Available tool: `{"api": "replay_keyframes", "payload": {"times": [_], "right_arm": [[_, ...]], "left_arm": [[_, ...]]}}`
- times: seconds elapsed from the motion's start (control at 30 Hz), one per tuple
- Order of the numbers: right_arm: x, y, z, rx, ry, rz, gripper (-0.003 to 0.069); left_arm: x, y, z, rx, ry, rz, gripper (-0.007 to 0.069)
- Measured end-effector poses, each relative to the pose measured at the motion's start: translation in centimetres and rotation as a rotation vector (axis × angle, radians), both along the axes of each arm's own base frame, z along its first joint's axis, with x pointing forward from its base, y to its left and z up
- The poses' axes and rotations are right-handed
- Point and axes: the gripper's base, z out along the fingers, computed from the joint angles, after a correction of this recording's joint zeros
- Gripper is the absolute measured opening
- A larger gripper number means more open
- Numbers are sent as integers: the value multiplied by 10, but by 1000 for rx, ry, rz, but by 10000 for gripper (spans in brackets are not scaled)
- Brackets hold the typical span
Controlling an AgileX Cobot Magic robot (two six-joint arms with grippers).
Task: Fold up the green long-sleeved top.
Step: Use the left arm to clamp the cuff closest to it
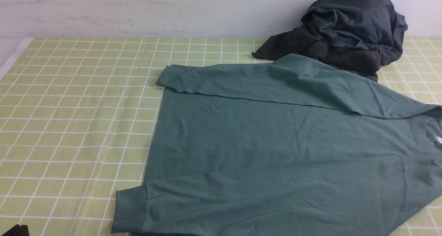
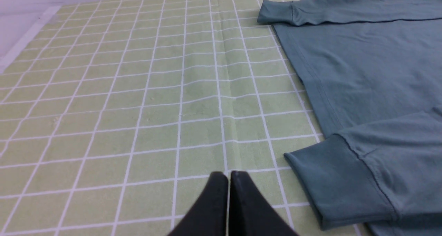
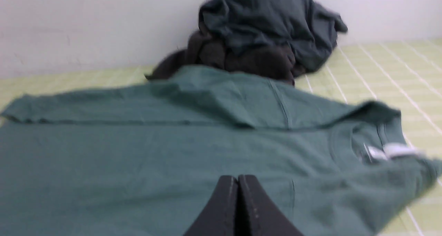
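The green long-sleeved top (image 1: pixel 276 139) lies flat on the checked cloth, neck to the right, hem to the left. Both sleeves are folded in over the body, with one ribbed cuff at the far left (image 1: pixel 169 78) and one at the near left (image 1: pixel 129 210). Its white neck label (image 3: pixel 390 150) shows in the right wrist view. My left gripper (image 2: pixel 228 175) is shut and empty over bare cloth, just left of the near cuff (image 2: pixel 340 179). My right gripper (image 3: pixel 237 179) is shut and empty off the top's near side. A dark bit of the left arm (image 1: pixel 15 230) shows at the front view's bottom left.
A dark charcoal heap of clothes (image 1: pixel 342 32) sits at the back right against the wall, touching the top's far shoulder. The green and white checked tablecloth (image 1: pixel 76 118) covers the table; its left edge (image 1: pixel 13 58) meets a white border.
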Motion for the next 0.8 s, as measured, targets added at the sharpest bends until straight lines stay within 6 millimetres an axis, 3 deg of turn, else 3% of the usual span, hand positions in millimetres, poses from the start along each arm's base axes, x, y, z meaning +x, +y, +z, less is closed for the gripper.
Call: {"api": "replay_keyframes", "payload": {"times": [0.07, 0.2, 0.33, 0.47, 0.6, 0.7, 0.8], "right_arm": [[0, 1, 7, 3, -75, 12, -14], [-9, 7, 40, -43, -463, 75, -14], [-22, 15, 60, -119, -730, 137, -14], [-31, 19, 68, -146, -861, 175, -14], [-32, 18, 70, -140, -876, 169, -14], [-35, 13, 97, -172, -874, 93, -14], [-31, 10, 135, -279, -815, 16, -14]], "left_arm": [[1, 0, 4, -4, -53, 2, -3], [2, 1, 30, -24, -338, 11, -3], [-2, 2, 47, -41, -531, 17, -3], [-7, 3, 59, -83, -674, 22, -3], [-11, 5, 71, -249, -741, 13, -3], [-23, 5, 124, -330, -827, -18, -3], [-16, 2, 172, -279, -748, -22, -3]]}}
